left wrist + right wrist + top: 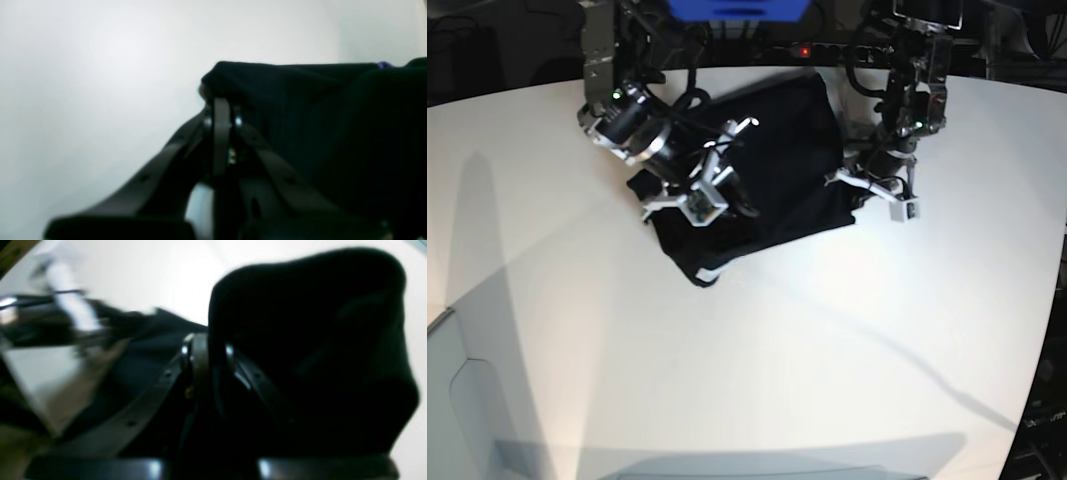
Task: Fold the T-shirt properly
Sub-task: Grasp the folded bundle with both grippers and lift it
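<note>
Big plain black cloth T-shirt (pixel 772 170) bunched near the top middle of the base view, on the wide white round worktop (pixel 757 360). Spread partly flat, with folds and a loose corner hanging toward the lower left.

Left hand (pixel 859 196) at the right edge of the cloth in the base view, just right of the middle. In the left wrist view, same left hand (pixel 220 100) pinched tight on a fold of black cloth, fingers (pixel 221 133) pressed together. A tiny bit of purple at the upper right of that view.

Right hand (pixel 727 195) over the left part of the shirt in the base view. In the right wrist view, right hand (pixel 208 343) clamped on a raised lump of black cloth. Very blurry there.
</note>
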